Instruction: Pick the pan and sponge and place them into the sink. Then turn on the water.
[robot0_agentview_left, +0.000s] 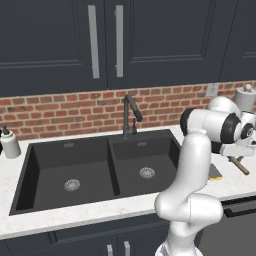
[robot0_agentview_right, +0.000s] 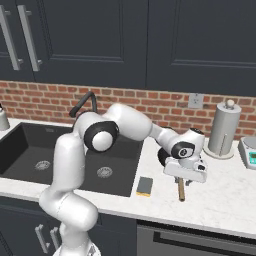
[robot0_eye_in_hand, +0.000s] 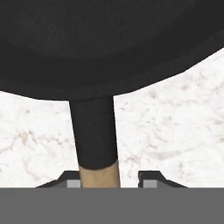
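The black pan (robot0_eye_in_hand: 109, 43) lies on the white marble counter right of the sink (robot0_agentview_left: 35, 165), with its brown handle (robot0_eye_in_hand: 97, 131) pointing toward the counter's front edge. My gripper (robot0_eye_in_hand: 110, 183) is low over the handle, one fingertip on each side. The left tip touches the handle and a gap shows at the right tip, so the jaws stand open around it. From the right base view, the hand (robot0_agentview_right: 184, 167) covers most of the pan and the handle end (robot0_agentview_right: 181, 192) sticks out below. The yellow sponge (robot0_agentview_right: 145, 185) lies between the sink's right rim and the handle. No water runs from the faucet (robot0_agentview_left: 129, 112).
A paper towel holder (robot0_agentview_right: 223, 130) and a kitchen scale (robot0_agentview_right: 248, 152) stand at the back right of the counter. A soap dispenser (robot0_agentview_left: 9, 142) sits left of the sink. Dark cabinets hang above a brick wall.
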